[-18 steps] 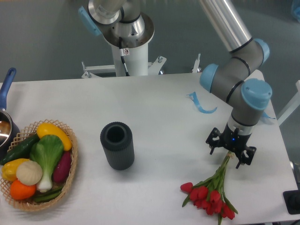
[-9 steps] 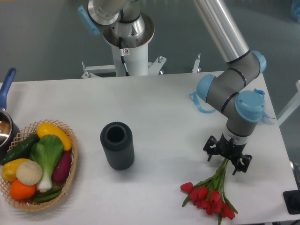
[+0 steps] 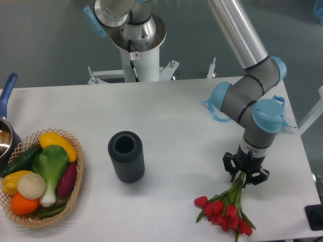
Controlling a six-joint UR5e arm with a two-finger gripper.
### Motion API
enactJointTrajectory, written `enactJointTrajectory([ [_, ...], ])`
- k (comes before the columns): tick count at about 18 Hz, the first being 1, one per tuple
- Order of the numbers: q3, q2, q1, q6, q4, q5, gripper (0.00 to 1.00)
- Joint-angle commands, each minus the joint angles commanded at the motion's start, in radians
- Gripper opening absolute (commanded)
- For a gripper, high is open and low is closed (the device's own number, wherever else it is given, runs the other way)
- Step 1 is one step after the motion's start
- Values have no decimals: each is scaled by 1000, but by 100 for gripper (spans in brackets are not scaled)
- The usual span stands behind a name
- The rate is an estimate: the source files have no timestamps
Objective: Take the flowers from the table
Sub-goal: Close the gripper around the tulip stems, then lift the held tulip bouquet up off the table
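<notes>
The flowers [image 3: 224,210], a bunch of red tulips with green leaves, lie near the front right of the white table [image 3: 171,121]. Their blooms point toward the front edge and their stems run up and to the right. My gripper [image 3: 246,176] points straight down over the upper end of the stems. Its fingers are drawn in close around the stems, but still partly open. The stem tips are hidden under the gripper. The bunch still rests on the tabletop.
A dark ribbed cylinder [image 3: 126,156] stands upright mid-table. A wicker basket [image 3: 76,187] of vegetables sits at the front left, with a blue-handled pot [image 3: 5,132] behind it. Curled blue ribbon [image 3: 214,112] lies behind my arm. The table's right edge is close.
The gripper came down a little onto the stems and its fingers went from spread wide to partly open around them. The flowers have not moved.
</notes>
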Motion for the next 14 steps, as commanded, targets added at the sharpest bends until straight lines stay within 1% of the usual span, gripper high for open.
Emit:
enactJointTrajectory([
  [5,17,11,0,-8,3,-5,5],
  [6,17,20,-2,-17,3,-5,5],
  [10,8,110,-29,-60,2,-26,5],
  [11,8,133,-37,-87,3,-61,5],
  [14,15,149,-43,-114,12,-219,5],
])
